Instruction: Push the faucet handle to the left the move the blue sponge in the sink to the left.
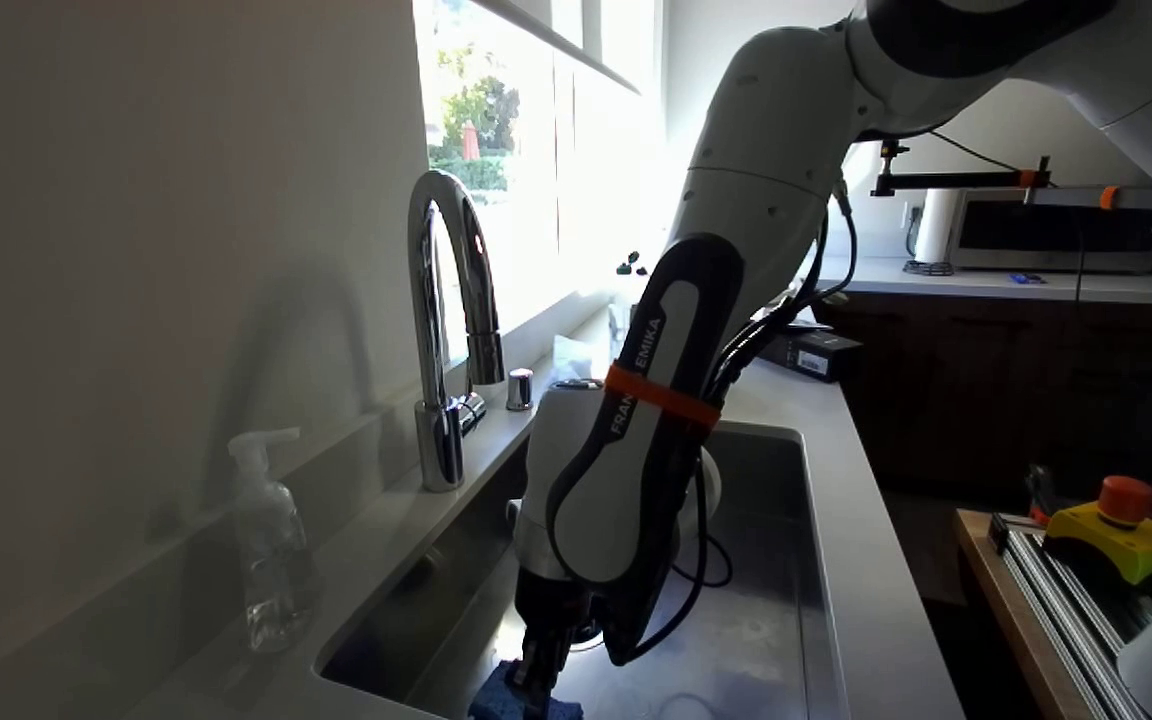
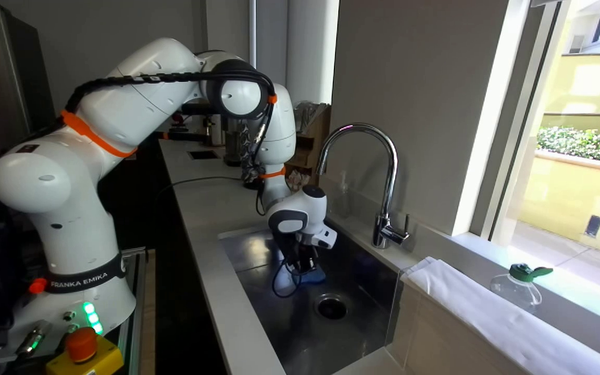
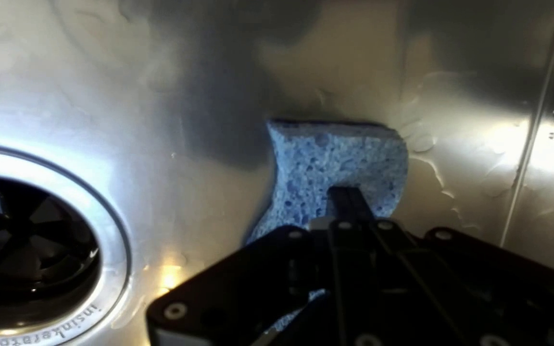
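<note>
"Where's the blue sponge [image 3: 339, 161]?"
"Just one — on the floor of the single sink [image 2: 308, 333], near its one drain [image 3: 27, 259] but apart from it."
"And the gripper [image 3: 346, 193]?"
"One, jaws together, tips over the sponge; I can't tell whether they touch it."
"Farther out?"
"One faucet [image 2: 392, 166] beside the sink — then one pump bottle [image 1: 271, 560], one green-capped bottle [image 2: 520, 287] and one white cloth [image 2: 498, 312]."
</note>
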`<control>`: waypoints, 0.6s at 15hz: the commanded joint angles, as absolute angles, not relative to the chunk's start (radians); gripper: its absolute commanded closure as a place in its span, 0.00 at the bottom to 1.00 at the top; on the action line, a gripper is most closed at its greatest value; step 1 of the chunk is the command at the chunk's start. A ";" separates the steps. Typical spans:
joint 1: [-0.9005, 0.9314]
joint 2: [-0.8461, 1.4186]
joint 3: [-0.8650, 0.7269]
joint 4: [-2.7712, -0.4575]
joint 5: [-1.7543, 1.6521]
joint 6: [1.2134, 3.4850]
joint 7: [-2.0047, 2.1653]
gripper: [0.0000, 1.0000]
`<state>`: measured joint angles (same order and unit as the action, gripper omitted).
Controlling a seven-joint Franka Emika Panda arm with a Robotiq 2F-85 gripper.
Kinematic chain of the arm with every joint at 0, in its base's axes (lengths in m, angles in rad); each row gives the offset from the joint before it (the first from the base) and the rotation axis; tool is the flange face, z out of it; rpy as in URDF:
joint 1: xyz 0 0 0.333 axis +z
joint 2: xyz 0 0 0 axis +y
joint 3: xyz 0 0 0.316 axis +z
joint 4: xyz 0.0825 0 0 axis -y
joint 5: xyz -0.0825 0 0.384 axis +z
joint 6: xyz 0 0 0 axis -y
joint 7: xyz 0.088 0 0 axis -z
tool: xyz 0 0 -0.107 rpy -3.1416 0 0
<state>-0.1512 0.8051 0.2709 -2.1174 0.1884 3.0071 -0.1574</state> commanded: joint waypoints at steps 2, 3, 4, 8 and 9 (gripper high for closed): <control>-0.119 0.850 0.257 -2.057 0.163 2.989 -0.116 1.00; -0.117 0.851 0.258 -2.052 0.163 2.986 -0.114 1.00; -0.115 0.851 0.259 -2.050 0.163 2.988 -0.113 1.00; -0.095 0.854 0.242 -2.039 0.159 2.982 -0.102 1.00; -0.087 0.853 0.233 -2.040 0.158 2.977 -0.097 1.00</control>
